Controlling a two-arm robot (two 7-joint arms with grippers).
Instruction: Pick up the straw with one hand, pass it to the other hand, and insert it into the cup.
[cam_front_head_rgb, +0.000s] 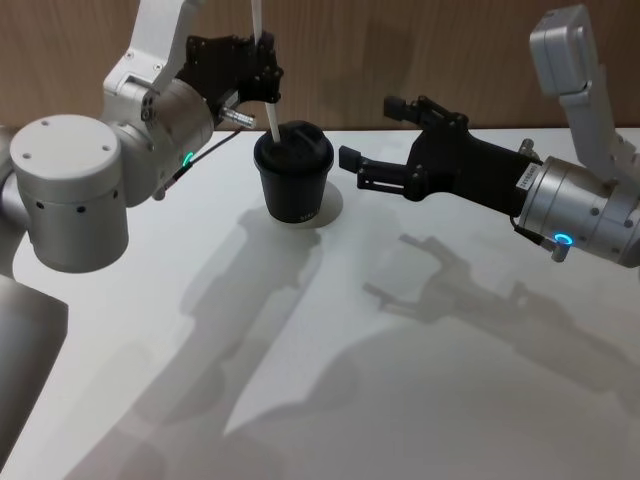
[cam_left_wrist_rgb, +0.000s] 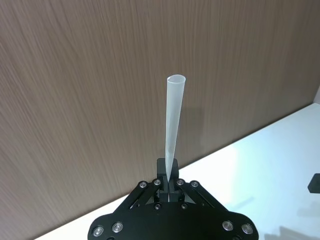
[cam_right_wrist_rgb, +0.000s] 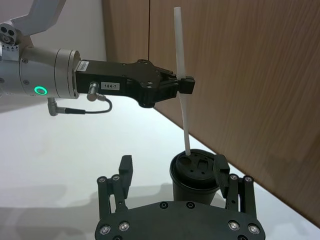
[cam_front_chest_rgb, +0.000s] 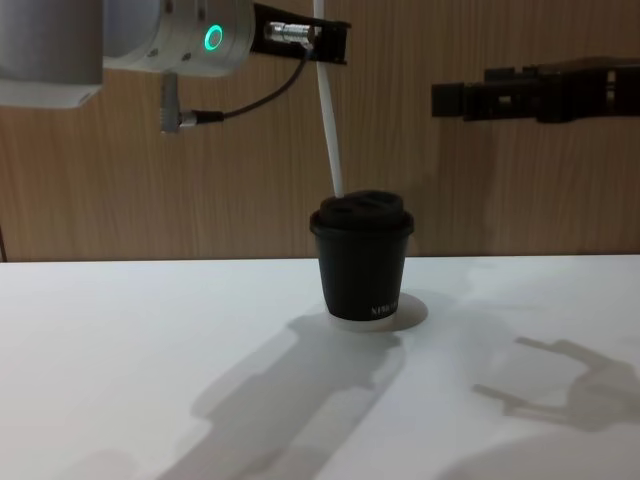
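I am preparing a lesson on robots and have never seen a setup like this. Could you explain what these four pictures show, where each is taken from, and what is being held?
This is a two-armed robot at a white table. One picture looks down from its head, one looks across the table from its chest, and two come from cameras on its wrists.

On the table stands a small black cup with a domed lid.

The left end effector, the grasping part of the left arm, is shut on a thin white straw. It holds the straw nearly upright above the cup, with the lower tip at the lid. Whether the tip has entered the lid's hole cannot be told.

The right end effector is open, holds nothing, and hovers beside the cup.
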